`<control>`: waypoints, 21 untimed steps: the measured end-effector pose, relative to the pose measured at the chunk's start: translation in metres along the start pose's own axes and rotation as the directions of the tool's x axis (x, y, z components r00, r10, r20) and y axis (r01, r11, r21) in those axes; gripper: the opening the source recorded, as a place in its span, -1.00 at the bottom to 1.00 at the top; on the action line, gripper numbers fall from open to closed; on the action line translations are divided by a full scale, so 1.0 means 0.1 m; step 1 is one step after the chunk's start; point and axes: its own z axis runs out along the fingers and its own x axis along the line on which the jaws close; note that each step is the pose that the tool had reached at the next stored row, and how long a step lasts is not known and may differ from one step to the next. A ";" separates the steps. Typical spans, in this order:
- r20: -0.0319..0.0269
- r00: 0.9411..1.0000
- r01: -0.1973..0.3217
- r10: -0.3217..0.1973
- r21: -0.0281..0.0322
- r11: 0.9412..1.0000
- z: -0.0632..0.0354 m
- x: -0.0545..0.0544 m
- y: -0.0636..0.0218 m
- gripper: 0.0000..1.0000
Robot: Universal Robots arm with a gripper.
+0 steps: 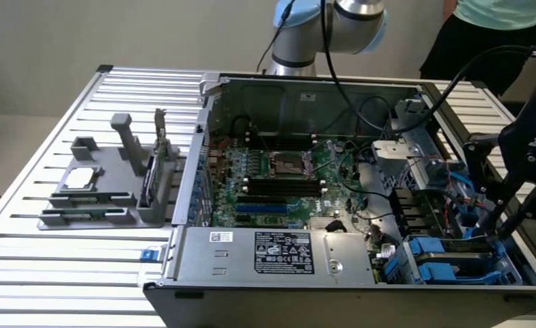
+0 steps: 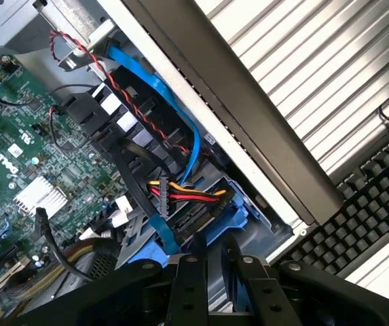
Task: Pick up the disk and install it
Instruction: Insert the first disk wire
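The disk (image 1: pixel 452 257) lies in the drive bay at the case's near corner on the exterior view's right, its blue caddy (image 2: pixel 211 221) framing it. My gripper (image 1: pixel 494 236) reaches down into that bay from above. In the wrist view my gripper (image 2: pixel 214 263) has its two black fingers (image 2: pixel 189 288) close together near the caddy's edge, part shut with nothing between them. A yellow, red and black power plug (image 2: pixel 174 195) and a blue data cable (image 2: pixel 174 109) lie just beyond the caddy. Most of the disk's metal face is hidden.
The open computer case (image 1: pixel 204 137) sits on a slatted metal table (image 1: pixel 58 273), with the motherboard (image 1: pixel 277 178) and a silver power supply (image 1: pixel 277 253) inside. A grey stand (image 1: pixel 113 198) holding a small chip (image 1: pixel 78 178) is on the left. A keyboard (image 2: pixel 377 204) lies outside the case. A person (image 1: pixel 496 17) stands behind.
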 end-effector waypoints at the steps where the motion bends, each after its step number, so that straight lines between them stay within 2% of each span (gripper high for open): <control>1: -0.004 1.000 -0.007 0.007 -0.003 1.000 0.001 0.00 0.000 -0.53; 5: -0.024 0.999 -0.039 0.038 -0.019 0.999 0.000 0.00 0.000 -0.53; 7: -0.032 0.998 -0.057 0.057 -0.024 0.998 0.000 0.00 0.000 -0.53; 8: -0.035 0.997 -0.067 0.066 -0.024 0.997 -0.001 0.00 0.000 -0.53; 11: -0.041 0.995 -0.096 0.095 -0.024 0.995 0.000 0.00 0.000 -0.53; 15: -0.045 0.992 -0.116 0.115 -0.024 0.993 0.002 -0.01 0.009 -0.53; 19: -0.048 0.992 -0.117 0.115 -0.026 0.993 0.006 -0.08 0.041 -0.53; 21: -0.050 0.992 -0.117 0.115 -0.025 0.993 0.013 -0.14 0.055 -0.53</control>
